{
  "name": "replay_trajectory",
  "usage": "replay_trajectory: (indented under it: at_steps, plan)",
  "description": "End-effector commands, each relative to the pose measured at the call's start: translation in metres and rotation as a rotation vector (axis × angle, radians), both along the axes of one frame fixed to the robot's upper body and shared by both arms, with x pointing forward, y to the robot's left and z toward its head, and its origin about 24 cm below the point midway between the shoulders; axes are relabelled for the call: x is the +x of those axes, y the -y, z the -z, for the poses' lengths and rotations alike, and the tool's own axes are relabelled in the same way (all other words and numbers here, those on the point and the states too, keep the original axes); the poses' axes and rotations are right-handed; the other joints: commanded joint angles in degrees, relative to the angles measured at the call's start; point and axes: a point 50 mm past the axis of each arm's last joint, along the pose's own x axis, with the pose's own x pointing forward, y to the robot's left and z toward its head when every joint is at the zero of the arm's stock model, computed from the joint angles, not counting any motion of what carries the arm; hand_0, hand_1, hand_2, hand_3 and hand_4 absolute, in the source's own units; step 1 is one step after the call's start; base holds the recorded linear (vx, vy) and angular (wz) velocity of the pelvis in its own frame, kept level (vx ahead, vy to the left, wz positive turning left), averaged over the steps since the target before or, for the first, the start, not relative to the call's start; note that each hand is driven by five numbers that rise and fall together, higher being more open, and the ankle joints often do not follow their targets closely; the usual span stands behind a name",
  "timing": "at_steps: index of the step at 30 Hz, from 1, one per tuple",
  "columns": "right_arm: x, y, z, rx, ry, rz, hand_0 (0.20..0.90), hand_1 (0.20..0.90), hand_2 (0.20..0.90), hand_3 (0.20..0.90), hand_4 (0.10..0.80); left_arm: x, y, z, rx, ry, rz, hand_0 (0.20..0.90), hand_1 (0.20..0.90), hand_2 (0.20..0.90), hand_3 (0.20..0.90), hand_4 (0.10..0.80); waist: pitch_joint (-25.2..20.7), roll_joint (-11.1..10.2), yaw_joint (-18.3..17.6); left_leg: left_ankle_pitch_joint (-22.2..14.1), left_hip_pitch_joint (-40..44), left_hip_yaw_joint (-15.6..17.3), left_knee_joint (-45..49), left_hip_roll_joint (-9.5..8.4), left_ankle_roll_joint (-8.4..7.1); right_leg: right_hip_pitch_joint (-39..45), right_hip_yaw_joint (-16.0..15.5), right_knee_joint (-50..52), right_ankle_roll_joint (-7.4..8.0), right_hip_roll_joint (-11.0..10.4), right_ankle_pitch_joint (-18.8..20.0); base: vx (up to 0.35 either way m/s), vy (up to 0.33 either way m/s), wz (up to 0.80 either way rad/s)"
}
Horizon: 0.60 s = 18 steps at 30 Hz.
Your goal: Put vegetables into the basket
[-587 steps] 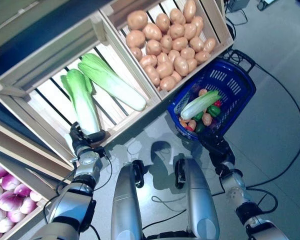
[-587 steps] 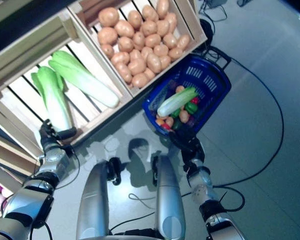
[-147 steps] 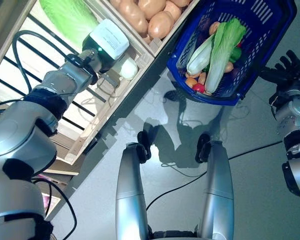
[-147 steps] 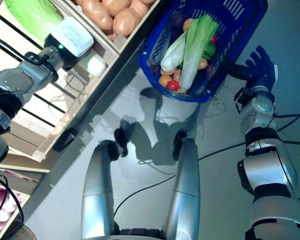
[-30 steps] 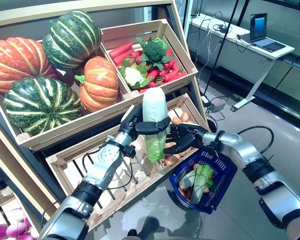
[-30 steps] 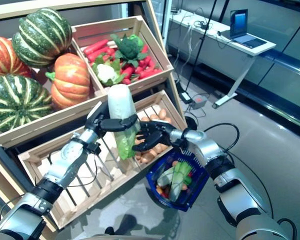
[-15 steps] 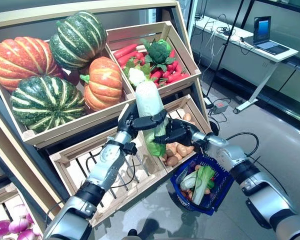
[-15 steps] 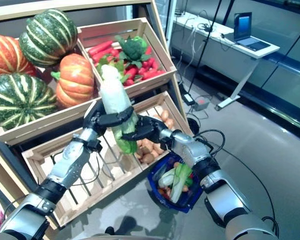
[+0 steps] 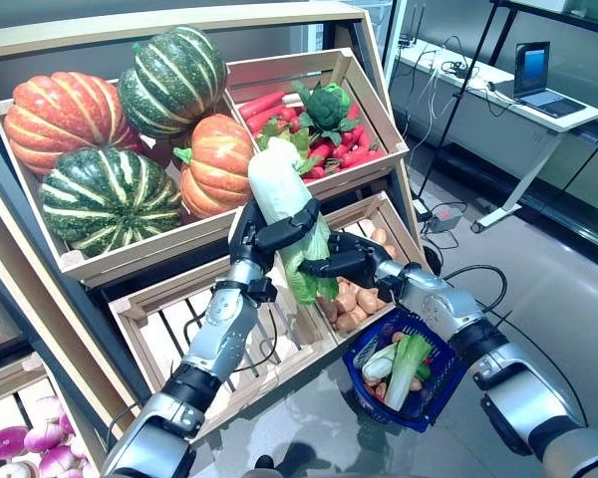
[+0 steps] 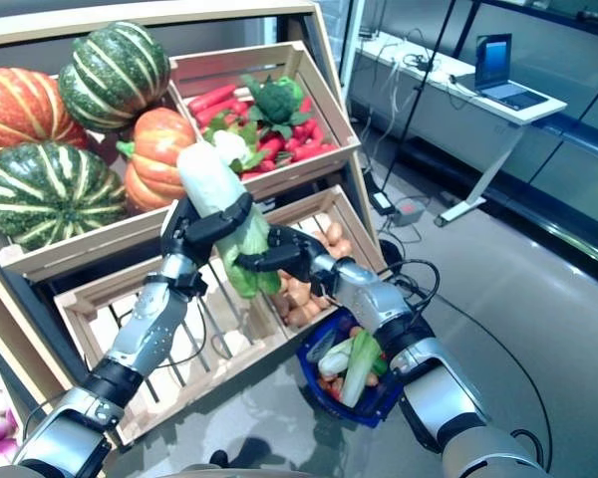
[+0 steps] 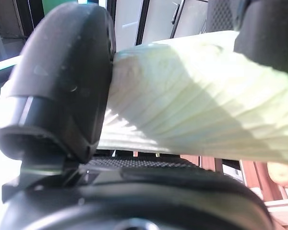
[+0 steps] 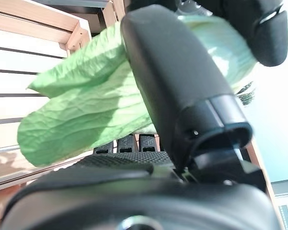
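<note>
Both hands are gripping one cabbage [image 9: 287,214]: we are curling our left hand [image 9: 257,231] round its white stalk and our right hand [image 9: 345,265] round its green leaves. At five o'clock the blue basket [image 9: 419,398] is hanging below, holding greens.

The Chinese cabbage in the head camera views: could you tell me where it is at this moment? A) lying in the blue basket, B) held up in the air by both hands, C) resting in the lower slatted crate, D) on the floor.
B: the Chinese cabbage is aloft before the crates, the left hand round its white stalk and the right hand on its green leaves, above the blue basket.
</note>
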Motion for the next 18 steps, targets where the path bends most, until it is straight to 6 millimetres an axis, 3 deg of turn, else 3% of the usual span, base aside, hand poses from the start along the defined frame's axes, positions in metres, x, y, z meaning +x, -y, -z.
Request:
replay_trajectory:
  at_steps: [1,4,7,11,18]
  plan:
    - [0.021,-0.045,-0.072,0.169,0.2,-0.053,0.3,0.3,0.3,0.3,0.4,-0.009,0.078,-0.088,-0.168,0.435,0.286,0.3,0.3,0.3,0.3,0.4,-5.6,1.1,1.3,-3.3,0.9,-0.8,0.0,1.94,-0.78,-3.2,0.5,0.0,-4.21,-1.4,5.6,0.0,0.0,0.0]
    - [0.023,-0.039,-0.069,0.135,0.206,-0.035,0.3,0.3,0.3,0.3,0.4,-0.009,0.076,-0.089,-0.141,0.438,0.281,0.305,0.305,0.305,0.305,0.403,-5.5,1.1,1.2,-3.3,1.0,-0.8,0.0,1.92,-0.76,-3.2,0.6,0.0,-4.18,-1.4,5.7,0.0,0.0,0.0]
    - [0.024,-0.034,-0.067,0.107,0.209,-0.015,0.3,0.3,0.3,0.3,0.4,-0.007,0.075,-0.087,-0.116,0.419,0.286,0.9,0.9,0.9,0.9,0.8,-5.4,1.2,1.0,-3.3,1.0,-0.6,0.0,1.89,-0.75,-3.2,0.7,0.0,-4.17,-1.4,5.8,0.0,0.0,0.0]
    - [0.024,-0.023,-0.062,0.071,0.214,0.022,0.3,0.3,0.3,0.3,0.4,-0.006,0.07,-0.082,-0.07,0.403,0.288,0.9,0.9,0.9,0.9,0.8,-5.3,1.3,0.7,-3.3,1.1,-0.4,0.0,1.97,-0.76,-3.4,0.9,0.0,-4.06,-1.4,5.9,0.0,0.0,0.0]
    - [0.004,0.034,-0.005,0.097,0.086,0.159,0.3,0.3,0.3,0.3,0.4,-0.009,0.034,-0.061,0.067,0.357,0.256,0.9,0.9,0.9,0.9,0.8,-5.0,1.5,0.0,-3.3,1.3,0.8,0.0,2.43,-0.7,-3.7,1.6,0.0,-3.83,-1.2,6.0,0.02,0.008,-0.01]
